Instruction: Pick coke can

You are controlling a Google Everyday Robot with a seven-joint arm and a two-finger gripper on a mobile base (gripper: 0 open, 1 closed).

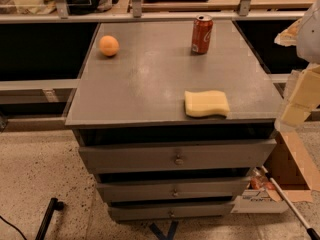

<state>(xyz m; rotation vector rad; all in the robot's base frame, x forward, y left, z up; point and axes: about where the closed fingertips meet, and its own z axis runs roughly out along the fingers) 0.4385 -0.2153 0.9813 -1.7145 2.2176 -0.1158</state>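
The coke can [202, 34], red with white lettering and a silver top, stands upright at the far right of the grey cabinet top [150, 79]. My gripper [296, 108] shows as pale cream blocks at the right edge of the camera view, off the cabinet's right side and level with its front edge. It is well apart from the can, nearer to me and to the right. It holds nothing that I can see.
An orange fruit [109, 45] sits at the far left of the top. A yellow sponge [206, 103] lies near the front right edge. Three drawers [177, 156] stand slightly open below. A cardboard box [285, 176] sits on the floor at the right. A railing [150, 15] runs behind.
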